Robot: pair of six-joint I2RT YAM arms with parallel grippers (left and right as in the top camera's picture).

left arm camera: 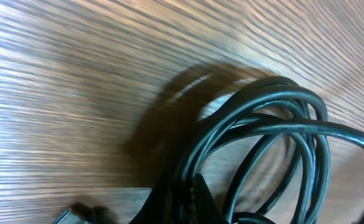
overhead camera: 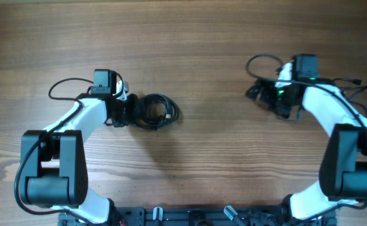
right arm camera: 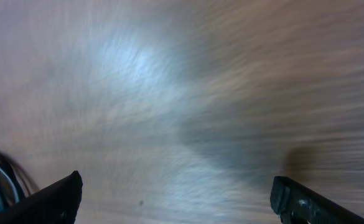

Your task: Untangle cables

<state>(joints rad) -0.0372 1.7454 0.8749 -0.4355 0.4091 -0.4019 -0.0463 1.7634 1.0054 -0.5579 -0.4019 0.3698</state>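
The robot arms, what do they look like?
Both the left arm and right arm have white curved links between black joint housings. The left gripper and right gripper are black. A black cable loops off each wrist, and a green light glows near the right wrist.

- One tangled coil of thin black cables [overhead camera: 156, 112]; I cannot count its separate cords.
- Two black grippers of mine: left gripper [overhead camera: 133, 112], right gripper [overhead camera: 266, 99].
- One brown wooden surface [overhead camera: 202, 50].

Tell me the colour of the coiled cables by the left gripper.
Black, with a slight sheen. The cables show best in the left wrist view.
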